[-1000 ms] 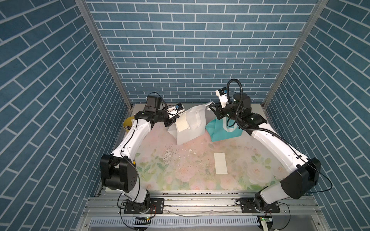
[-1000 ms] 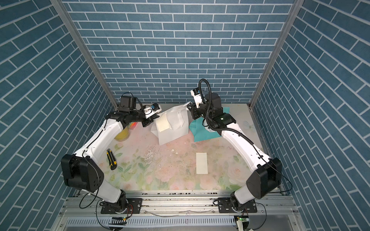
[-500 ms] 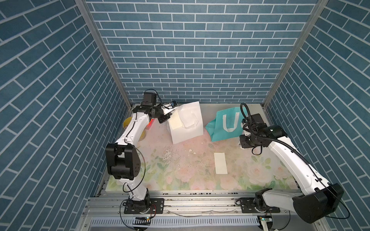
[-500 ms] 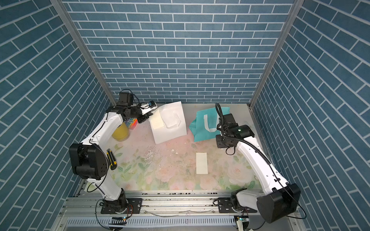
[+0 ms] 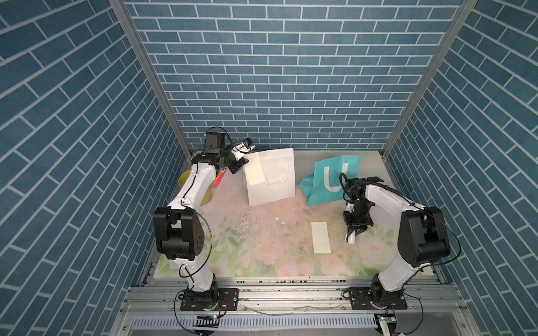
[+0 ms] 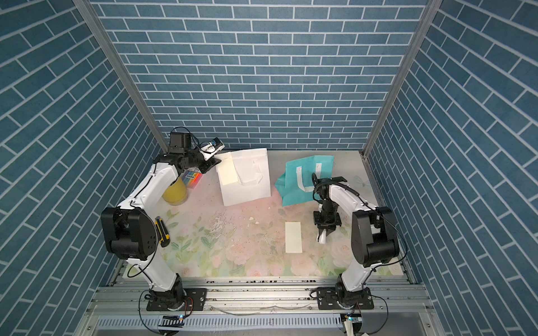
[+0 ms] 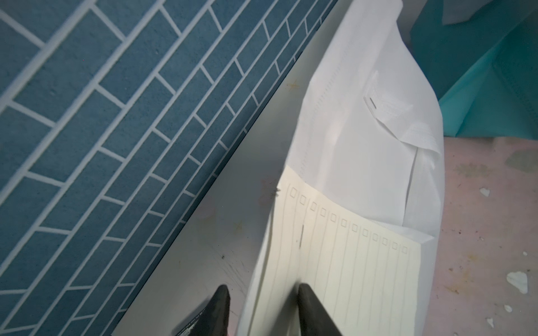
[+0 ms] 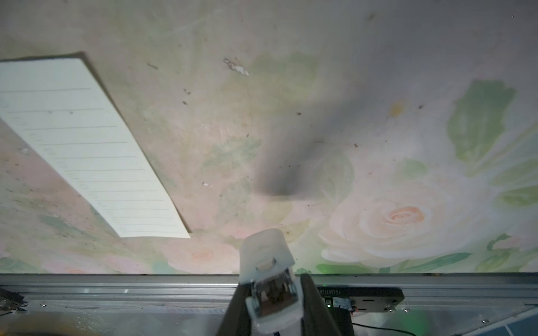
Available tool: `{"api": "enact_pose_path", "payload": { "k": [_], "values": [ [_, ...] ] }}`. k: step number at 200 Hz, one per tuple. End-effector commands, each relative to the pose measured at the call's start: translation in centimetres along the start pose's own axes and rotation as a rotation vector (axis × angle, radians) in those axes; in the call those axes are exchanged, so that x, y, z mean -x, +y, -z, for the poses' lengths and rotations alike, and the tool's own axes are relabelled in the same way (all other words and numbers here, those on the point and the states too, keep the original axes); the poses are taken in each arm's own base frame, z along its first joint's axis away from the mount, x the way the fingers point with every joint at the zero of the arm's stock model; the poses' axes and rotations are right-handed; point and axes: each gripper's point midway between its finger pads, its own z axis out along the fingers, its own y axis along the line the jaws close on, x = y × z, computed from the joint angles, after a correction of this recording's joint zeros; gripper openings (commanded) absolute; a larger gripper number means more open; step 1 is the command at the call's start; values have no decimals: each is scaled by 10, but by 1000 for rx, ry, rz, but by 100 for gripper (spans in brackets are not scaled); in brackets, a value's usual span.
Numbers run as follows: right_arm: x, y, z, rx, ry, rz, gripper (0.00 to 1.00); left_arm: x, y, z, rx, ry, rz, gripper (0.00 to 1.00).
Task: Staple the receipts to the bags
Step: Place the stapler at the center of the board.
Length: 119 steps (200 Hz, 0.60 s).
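The white bag stands upright by the far edge of the bench, on my left half. The first receipt sits on the part of it nearest the far left corner. In my left wrist view a staple shows dark through that receipt near its end, so I judge this pair fastened. My left jaws stand apart, with the edge of receipt and bag running between them. They do not pinch it, though from this close I cannot be sure that neither finger brushes the paper.

The teal bag stands by the far edge toward the far right corner, a little crumpled, with no receipt on it. The second receipt lies flat and alone on the open bench, on my right half toward the near edge, well apart from the teal bag. My right jaws are closed on the small white stapler, its nose pointing down. It hangs just beside the second receipt and clear of the bench.

I reckon half the job is done. What is left is to get the second receipt onto the teal bag, hold the two together and press the stapler over them. That thin paper, lying flush on the bench, looks awkward to lift.
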Motion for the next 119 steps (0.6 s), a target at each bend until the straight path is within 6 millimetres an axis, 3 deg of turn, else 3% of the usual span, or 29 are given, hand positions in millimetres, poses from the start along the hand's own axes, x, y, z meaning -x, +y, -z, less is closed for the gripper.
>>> {"api": "enact_pose_path", "payload": {
  "k": [1, 6, 12, 44, 86, 119],
  "values": [
    [9, -1, 2, 13, 21, 2, 0, 27, 23, 17, 75, -78, 77, 51],
    [11, -2, 2, 12, 26, 2, 0, 30, 24, 20, 75, -88, 91, 54],
    [13, -4, 0, 11, 32, 2, 2, 36, 23, 24, 74, -102, 107, 70],
    [24, -5, -5, 15, 38, 9, 23, 52, 19, 49, 86, -164, 203, 79],
    [35, 2, 4, 54, -42, 17, 43, 57, -10, 82, 83, -216, 273, 83],
    [37, 3, 24, 51, -141, 31, 46, 53, -43, 99, 45, -211, 342, 84]
  ]
}}
